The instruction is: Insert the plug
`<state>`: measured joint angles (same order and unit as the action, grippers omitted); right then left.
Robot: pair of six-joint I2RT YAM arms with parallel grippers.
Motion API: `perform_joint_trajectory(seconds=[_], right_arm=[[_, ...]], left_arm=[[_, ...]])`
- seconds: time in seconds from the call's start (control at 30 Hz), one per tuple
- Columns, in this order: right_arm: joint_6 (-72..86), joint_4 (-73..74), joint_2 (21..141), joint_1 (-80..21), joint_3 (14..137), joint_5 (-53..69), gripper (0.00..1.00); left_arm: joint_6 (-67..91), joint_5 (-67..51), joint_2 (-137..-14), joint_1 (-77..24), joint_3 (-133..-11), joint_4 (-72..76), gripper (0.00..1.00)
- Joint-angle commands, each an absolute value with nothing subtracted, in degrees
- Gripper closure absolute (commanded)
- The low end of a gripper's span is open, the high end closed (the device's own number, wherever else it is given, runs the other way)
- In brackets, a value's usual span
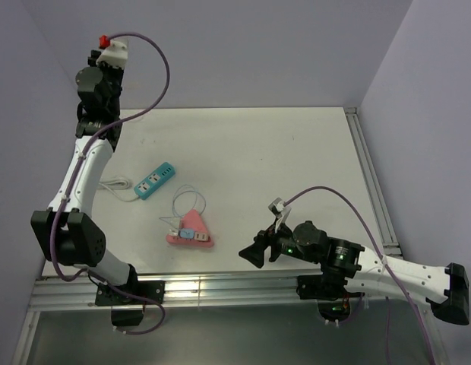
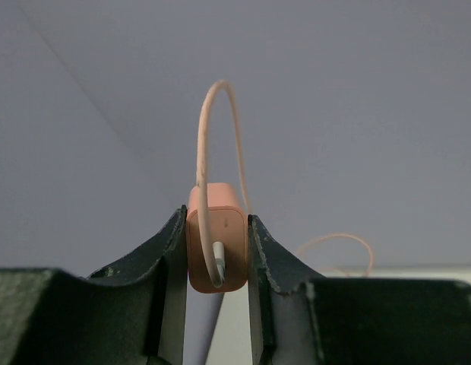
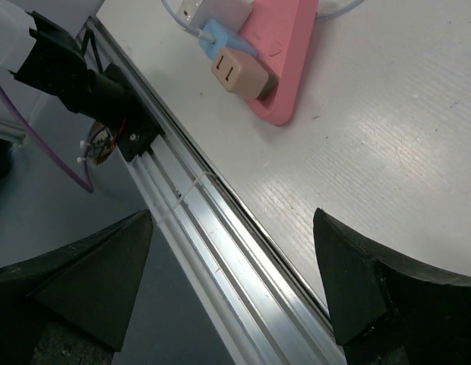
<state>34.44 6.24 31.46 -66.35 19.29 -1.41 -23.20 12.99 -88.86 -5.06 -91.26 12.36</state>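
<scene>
Plug: salmon block with rounded corners, smooth plastic. It is pinched by its flat sides, probably so the prongs (hidden) face outward.
Cable: thin, pale and springy, arching up from the plug's face.
Left gripper: clenched on the plug, raised high at the far left, well apart from both strips.
Pink strip: a glossy triangular wedge near the table's left centre, with a tan adapter seated in it.
Blue strip: a slim teal bar, farther left.
Right gripper: jaws spread and empty, low and right of the pink strip and facing it, likely to steady it.
Table: white, faintly streaked.
Rail: ribbed aluminium along the table's near edge.
</scene>
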Motion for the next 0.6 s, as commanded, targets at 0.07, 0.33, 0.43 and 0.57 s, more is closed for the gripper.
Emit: perform_joint_trajectory(seconds=[0.07,0.33,0.43,0.57], right_arm=[[33.4,4.0,28.7,-66.4,18.4,-0.4,0.07],[33.7,8.1,24.1,-66.4,17.3,-1.2,0.07],[33.7,9.4,22.5,-66.4,17.6,-1.6,0.07],[33.7,10.3,22.1,-66.4,18.4,-1.0,0.07]], left_arm=[[-32.1,10.8,-92.5,-2.5,-81.5,1.6,1.00],[-41.8,-13.3,-91.6,-0.2,-66.6,-6.9,1.00],[-45.4,-18.9,-90.2,-0.1,-63.9,-10.2,1.00],[-47.6,-22.3,-89.3,-0.1,-62.7,-14.5,1.00]])
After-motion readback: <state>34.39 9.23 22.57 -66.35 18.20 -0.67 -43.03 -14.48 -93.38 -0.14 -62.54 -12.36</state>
